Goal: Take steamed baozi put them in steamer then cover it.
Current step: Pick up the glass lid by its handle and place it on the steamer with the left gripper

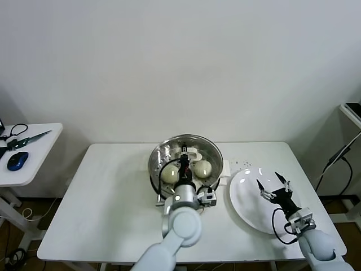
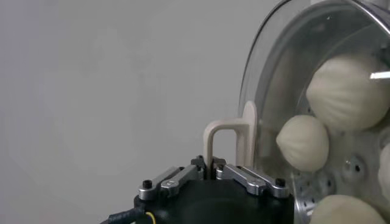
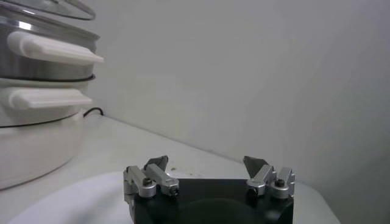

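The steamer (image 1: 159,156), a shiny steel pot on a cream base, stands at the table's back centre. The clear glass cover (image 2: 268,73) is over its mouth, and I cannot tell whether it rests fully on the rim. Through the glass I see steamed baozi (image 1: 170,174) (image 1: 202,167) on the perforated tray; the left wrist view shows several (image 2: 303,143) (image 2: 347,91). My left gripper (image 1: 185,165) (image 2: 211,163) is shut on the cover's cream handle (image 2: 228,131). My right gripper (image 1: 272,183) (image 3: 207,164) hangs open and empty above a white plate (image 1: 245,209).
The flat white plate (image 3: 73,201) lies right of the steamer (image 3: 36,67) with nothing on it. A few small dark specks lie behind the plate. A side table at far left carries a blue mouse (image 1: 17,161) and scissors (image 1: 31,137).
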